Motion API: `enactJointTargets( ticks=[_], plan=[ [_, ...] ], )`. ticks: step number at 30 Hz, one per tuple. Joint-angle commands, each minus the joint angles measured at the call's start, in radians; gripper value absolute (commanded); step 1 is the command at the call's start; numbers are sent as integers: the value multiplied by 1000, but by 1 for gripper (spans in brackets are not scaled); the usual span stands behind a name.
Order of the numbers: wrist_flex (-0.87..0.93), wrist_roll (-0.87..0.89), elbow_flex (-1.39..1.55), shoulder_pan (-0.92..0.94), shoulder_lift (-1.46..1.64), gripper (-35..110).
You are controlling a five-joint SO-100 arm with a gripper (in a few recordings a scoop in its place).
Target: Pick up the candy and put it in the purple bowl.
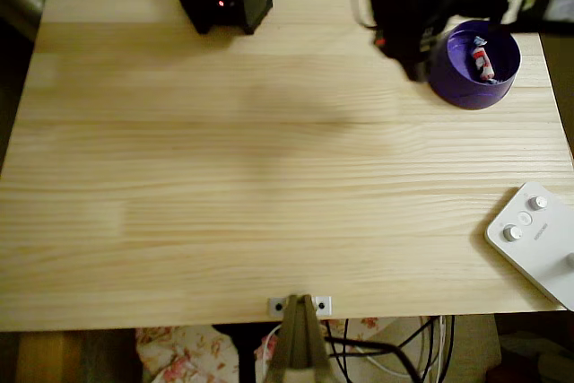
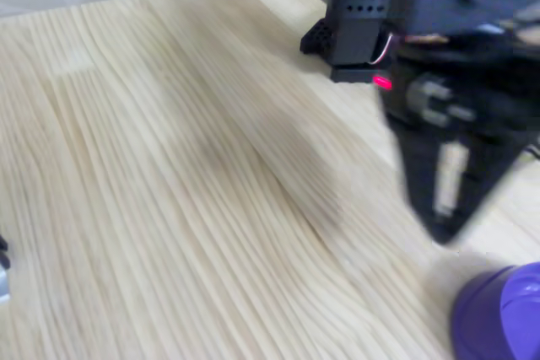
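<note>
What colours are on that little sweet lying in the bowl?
The candy has a red and white wrapper, seen best in the overhead view, inside the purple bowl.

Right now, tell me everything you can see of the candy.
The candy is a tiny wrapped sweet, red and white with twisted ends. In the overhead view it lies lengthwise on the glossy inside of the purple bowl, near the middle, resting on its floor. Nothing grips it; the blurred gripper hangs beside the bowl's left rim.

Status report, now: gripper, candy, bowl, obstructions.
Gripper blurred, beside purple bowl, jaws shut. Candy inside bowl. Nothing blocking.
</note>
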Motion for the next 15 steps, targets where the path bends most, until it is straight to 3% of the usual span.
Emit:
enactJointTargets(
  ticks=[1,15],
  plan=[
    [9,11,81,152,284,-1],
    [94,40,356,841,742,-1]
  ],
)
